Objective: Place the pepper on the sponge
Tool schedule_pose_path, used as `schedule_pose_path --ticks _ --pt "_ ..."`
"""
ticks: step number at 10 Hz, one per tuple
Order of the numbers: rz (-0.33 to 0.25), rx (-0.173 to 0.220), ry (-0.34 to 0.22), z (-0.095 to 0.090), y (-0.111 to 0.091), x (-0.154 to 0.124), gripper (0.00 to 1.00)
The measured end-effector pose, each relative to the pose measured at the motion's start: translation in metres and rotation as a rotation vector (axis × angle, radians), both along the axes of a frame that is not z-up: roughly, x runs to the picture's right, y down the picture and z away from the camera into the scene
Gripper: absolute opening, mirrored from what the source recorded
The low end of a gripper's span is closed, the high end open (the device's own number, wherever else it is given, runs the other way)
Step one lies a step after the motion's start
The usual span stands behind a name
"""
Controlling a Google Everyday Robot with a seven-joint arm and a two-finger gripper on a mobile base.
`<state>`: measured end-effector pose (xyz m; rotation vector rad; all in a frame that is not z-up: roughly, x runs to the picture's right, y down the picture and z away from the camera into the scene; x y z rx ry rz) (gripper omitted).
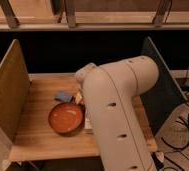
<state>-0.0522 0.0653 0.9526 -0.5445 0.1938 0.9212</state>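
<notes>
A small blue-grey sponge (63,96) lies on the wooden table (38,135), just behind the orange plate (66,118). My gripper (80,97) is low over the table at the sponge's right edge, mostly covered by my own large white arm (115,110). A pale yellowish bit shows there. The pepper is hidden from view.
Upright wooden panels wall the table at the left (8,92) and a dark panel stands at the right (160,82). A small white object (88,122) sits by the plate's right rim. Cables (188,120) lie on the floor to the right.
</notes>
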Motion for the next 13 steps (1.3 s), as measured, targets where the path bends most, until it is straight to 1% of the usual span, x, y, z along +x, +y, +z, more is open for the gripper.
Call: schedule_pose_path --ticks 1,3,5,8,11,12,13 --pt "-0.007 -0.019 -0.007 0.005 0.004 -0.006 0.80" --pt "-0.016 -0.036 -0.033 0.008 0.007 -0.020 0.80" --pt "-0.043 -0.036 -0.070 0.003 0.007 -0.040 0.80" --pt "-0.050 -0.050 -0.111 -0.006 0.017 -0.056 0.80" --pt "-0.046 -0.065 -0.131 -0.013 0.026 -0.058 0.79" --pt "-0.043 -0.068 -0.131 -0.014 0.028 -0.056 0.73" --pt "-0.042 -0.070 -0.127 -0.015 0.029 -0.053 0.63"
